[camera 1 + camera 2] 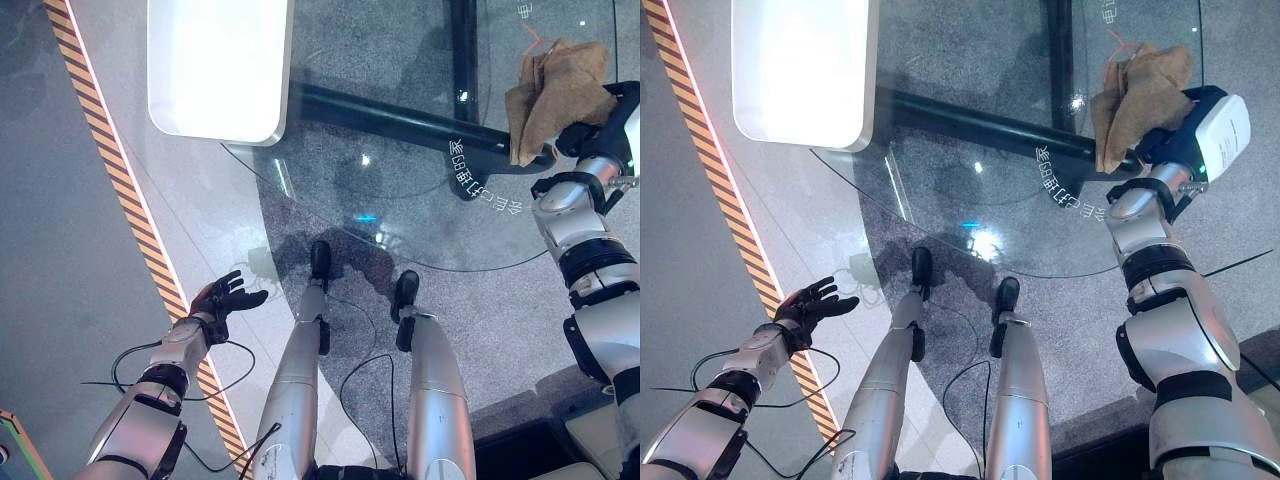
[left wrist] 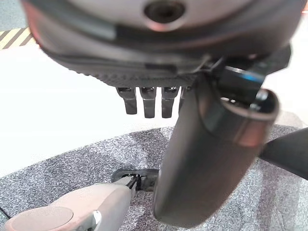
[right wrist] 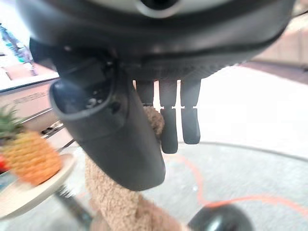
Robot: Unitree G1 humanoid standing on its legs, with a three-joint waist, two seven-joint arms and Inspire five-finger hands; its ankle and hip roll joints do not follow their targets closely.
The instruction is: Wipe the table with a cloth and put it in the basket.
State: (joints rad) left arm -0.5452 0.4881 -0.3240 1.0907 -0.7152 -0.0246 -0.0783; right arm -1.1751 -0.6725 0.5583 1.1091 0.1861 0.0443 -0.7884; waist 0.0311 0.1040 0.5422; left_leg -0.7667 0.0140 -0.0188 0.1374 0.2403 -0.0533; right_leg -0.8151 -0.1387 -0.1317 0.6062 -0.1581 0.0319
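A brown cloth point(image 1: 555, 95) hangs crumpled over the far right part of the round glass table point(image 1: 330, 190). My right hand point(image 1: 1175, 145) is shut on it at its lower edge. In the right wrist view the cloth point(image 3: 120, 202) sits pinched between the thumb and the curled fingers point(image 3: 169, 130). My left hand point(image 1: 225, 297) is low on the left, over the floor beside the table, with fingers point(image 2: 147, 101) straight and nothing in it.
A white rounded tray point(image 1: 220, 70) stands at the far left. A black bar point(image 1: 400, 115) of the table's base runs under the glass. Striped tape point(image 1: 120, 180) crosses the floor on the left. A pineapple on a plate point(image 3: 29, 159) shows past my right hand.
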